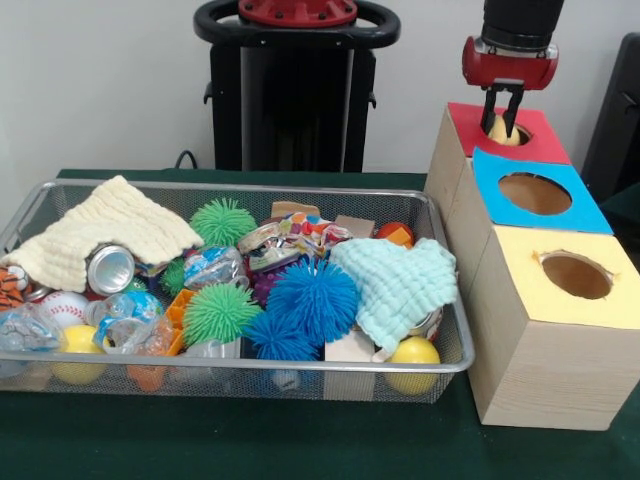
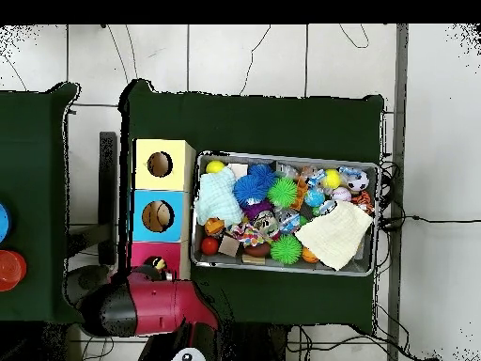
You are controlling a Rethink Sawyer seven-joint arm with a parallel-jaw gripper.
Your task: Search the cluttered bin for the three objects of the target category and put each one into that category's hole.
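The wire mesh bin (image 1: 250, 186) is full of clutter and stands left of three boxes; it also shows in the overhead view (image 2: 282, 271). My gripper (image 1: 503, 112) hangs right over the hole (image 1: 518, 133) in the red-topped box (image 1: 545, 140). It is shut on the pale yellow-tan plush toy (image 1: 502, 131), which sits partly in the hole. In the overhead view the arm covers part of the red box (image 2: 150, 252). The tiger-striped plush (image 1: 10, 287) lies at the bin's left end, half under a cream cloth. I cannot pick out the orange-tan plush.
The blue-topped box (image 1: 535, 192) and the yellow-topped box (image 1: 575, 275) stand nearer the camera than the red one. The bin holds a cream cloth (image 1: 110, 235), a mint cloth (image 1: 400, 285), spiky green and blue balls (image 1: 310, 295), cans, a baseball and yellow balls (image 1: 412, 352).
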